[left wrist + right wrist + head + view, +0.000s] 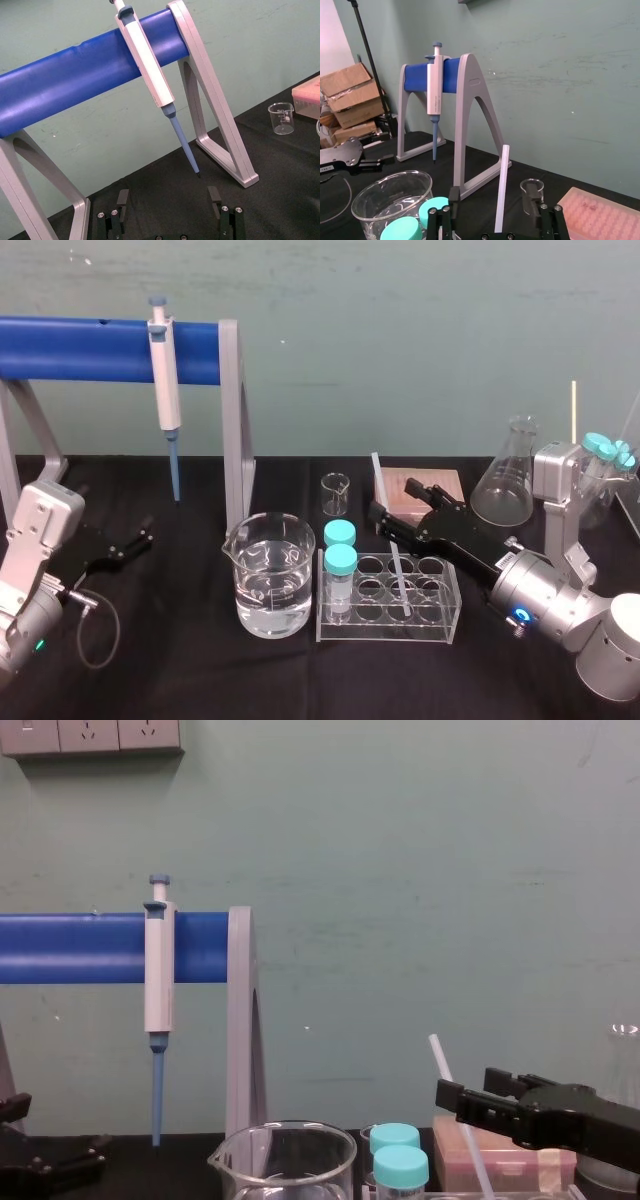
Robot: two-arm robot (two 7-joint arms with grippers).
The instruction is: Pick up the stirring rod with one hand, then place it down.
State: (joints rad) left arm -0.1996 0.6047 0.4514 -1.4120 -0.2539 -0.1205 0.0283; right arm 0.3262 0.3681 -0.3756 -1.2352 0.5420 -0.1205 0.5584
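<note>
The stirring rod point(380, 480) is a thin white translucent stick standing tilted in the clear tube rack point(440, 625), its lower end in a rack hole and its top leaning toward the back. My right gripper point(405, 502) reaches in from the right at mid-height of the rod. In the right wrist view the stirring rod point(501, 190) rises between the two black fingers point(454, 197) with a gap on each side, so the right gripper point(491, 200) is open. My left gripper point(140, 540) rests open on the black cloth at the far left.
A water-filled beaker point(268, 585) and two teal-capped tubes point(340, 560) stand left of the rod. Behind are a small beaker point(336, 493), a pink tip box point(420, 490) and a conical flask point(508, 475). A pipette point(166, 390) hangs on the blue-barred stand point(232, 420).
</note>
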